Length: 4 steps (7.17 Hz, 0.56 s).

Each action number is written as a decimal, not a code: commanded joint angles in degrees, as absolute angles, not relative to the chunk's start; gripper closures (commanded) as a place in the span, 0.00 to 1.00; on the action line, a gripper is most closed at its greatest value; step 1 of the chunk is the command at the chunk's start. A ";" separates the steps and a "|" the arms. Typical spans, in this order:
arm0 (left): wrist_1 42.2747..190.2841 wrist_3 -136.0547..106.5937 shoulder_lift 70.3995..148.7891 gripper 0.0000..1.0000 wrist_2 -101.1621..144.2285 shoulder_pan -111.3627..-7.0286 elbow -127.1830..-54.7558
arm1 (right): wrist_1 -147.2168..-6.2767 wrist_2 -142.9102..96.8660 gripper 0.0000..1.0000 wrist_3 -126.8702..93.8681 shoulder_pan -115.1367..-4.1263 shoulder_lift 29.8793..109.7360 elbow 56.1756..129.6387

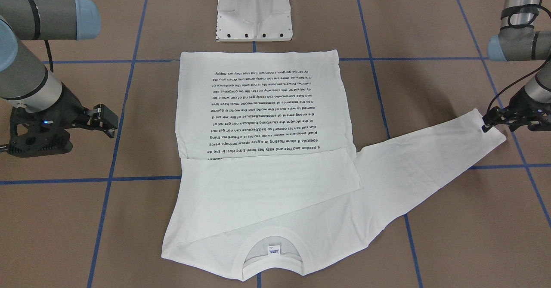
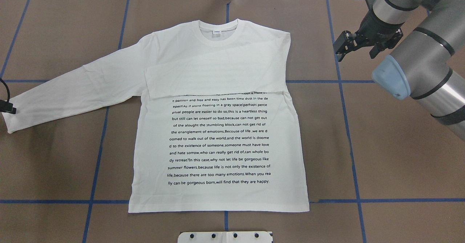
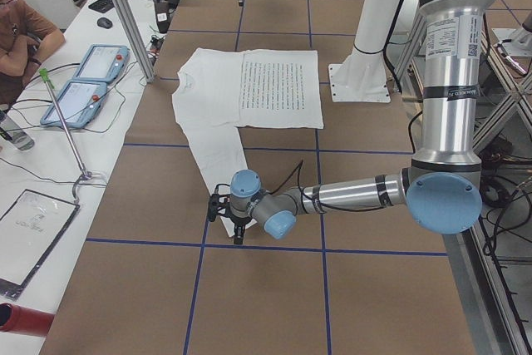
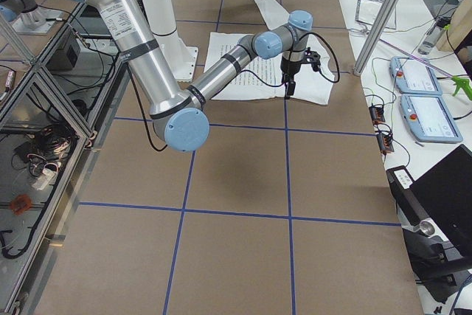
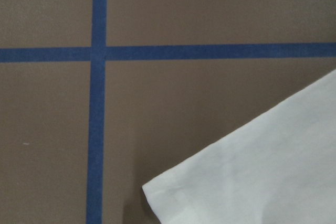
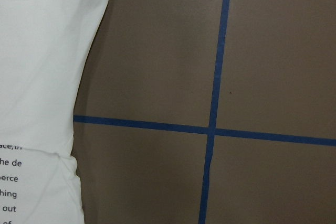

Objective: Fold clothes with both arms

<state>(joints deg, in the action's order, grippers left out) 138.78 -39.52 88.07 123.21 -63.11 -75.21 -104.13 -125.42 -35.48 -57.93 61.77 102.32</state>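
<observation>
The white long-sleeved T-shirt [image 2: 218,134] lies flat on the table with its black text up and its collar [image 2: 218,27] away from the robot. One sleeve [image 2: 218,77] is folded across the chest. The other sleeve [image 2: 72,90] stretches out flat to the robot's left. My left gripper [image 1: 490,121] hangs open just over that sleeve's cuff, whose corner shows in the left wrist view [image 5: 262,171]. My right gripper [image 2: 355,50] is open and empty above bare table, right of the shirt's shoulder. The shirt's edge shows in the right wrist view [image 6: 42,77].
The white pedestal [image 1: 254,10] stands close to the shirt's hem. Blue tape lines [image 2: 341,90] grid the brown table. In the exterior left view, operators [image 3: 25,31] and teach pendants [image 3: 87,81] are at a side bench beyond the table.
</observation>
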 commanded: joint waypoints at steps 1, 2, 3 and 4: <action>138.78 -40.51 88.07 0.27 123.22 -63.11 -75.32 | -104.15 -125.51 0.00 -35.51 -58.01 61.79 102.83; 138.78 -40.69 88.07 0.37 123.22 -63.11 -75.32 | -104.15 -125.42 0.00 -35.51 -57.92 61.79 102.74; 138.78 -40.78 88.07 0.45 123.22 -63.11 -75.41 | -104.15 -125.51 0.00 -35.51 -58.01 61.79 102.83; 138.78 -40.69 88.07 0.47 123.22 -63.11 -75.41 | -104.15 -125.42 0.00 -35.51 -58.01 61.79 102.83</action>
